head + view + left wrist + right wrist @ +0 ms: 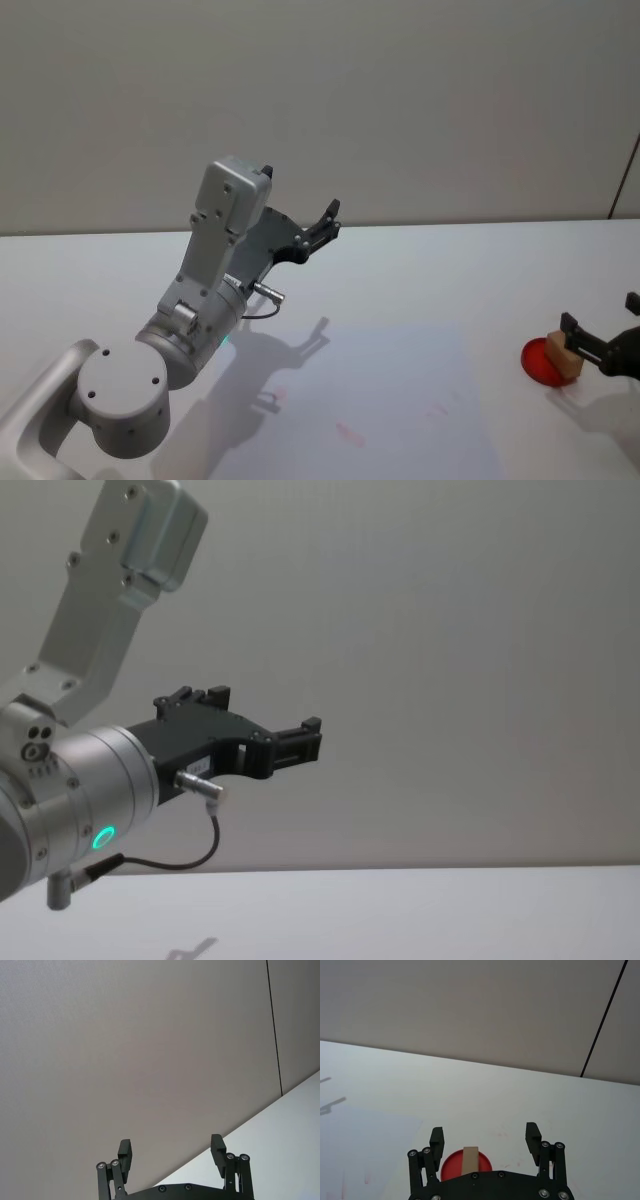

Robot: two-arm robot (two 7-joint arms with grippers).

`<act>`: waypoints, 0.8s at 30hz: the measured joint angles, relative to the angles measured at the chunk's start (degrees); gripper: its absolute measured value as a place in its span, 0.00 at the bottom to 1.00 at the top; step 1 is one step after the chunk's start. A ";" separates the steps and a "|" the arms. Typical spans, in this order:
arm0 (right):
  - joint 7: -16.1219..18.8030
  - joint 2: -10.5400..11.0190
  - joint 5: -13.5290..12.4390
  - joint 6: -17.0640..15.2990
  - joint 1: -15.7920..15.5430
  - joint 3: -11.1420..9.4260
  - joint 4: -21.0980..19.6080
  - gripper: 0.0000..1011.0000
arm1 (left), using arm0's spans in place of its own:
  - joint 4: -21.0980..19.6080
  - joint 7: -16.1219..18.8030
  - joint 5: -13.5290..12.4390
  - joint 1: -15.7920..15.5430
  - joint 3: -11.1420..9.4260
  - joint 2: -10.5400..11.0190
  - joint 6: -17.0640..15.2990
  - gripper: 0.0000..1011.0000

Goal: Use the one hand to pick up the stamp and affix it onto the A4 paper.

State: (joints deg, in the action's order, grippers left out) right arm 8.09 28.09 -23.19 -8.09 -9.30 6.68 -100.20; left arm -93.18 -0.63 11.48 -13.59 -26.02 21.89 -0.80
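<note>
The left gripper hangs on the left, pointing right, well above the white desk. A green ring glows on its wrist.

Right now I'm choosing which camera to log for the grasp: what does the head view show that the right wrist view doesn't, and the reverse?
Head view: the left arm raised over the table, its left claw open in the air, and most of the paper with faint red marks. Right wrist view: both fingers of the open right claw, spread wider than the stamp. Both: the stamp upright on the red pad, the right claw near it, part of the paper.
</note>
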 joint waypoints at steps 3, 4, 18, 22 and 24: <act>0.20 -0.06 0.13 -0.32 -0.07 0.06 0.38 0.99 | 0.00 0.00 0.00 0.00 0.00 0.00 0.00 0.99; 0.32 -0.10 0.23 -0.44 -0.10 0.10 0.58 0.99 | 0.00 0.00 0.00 0.00 0.00 0.00 0.00 0.99; 0.81 -0.73 0.88 -1.62 -0.01 0.55 1.92 0.99 | 0.00 0.00 0.00 0.00 0.00 0.00 0.00 0.99; 0.88 -0.97 1.03 -1.82 0.15 0.69 2.24 0.99 | 0.00 0.00 0.00 0.00 0.00 0.00 0.00 0.99; 0.91 -1.14 1.15 -1.99 0.30 0.78 2.46 0.99 | 0.00 0.00 0.00 0.00 0.00 0.00 0.00 0.99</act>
State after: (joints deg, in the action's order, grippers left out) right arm 9.00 26.95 -22.03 -10.08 -9.00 7.47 -97.74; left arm -93.18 -0.63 11.48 -13.59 -26.02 21.89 -0.80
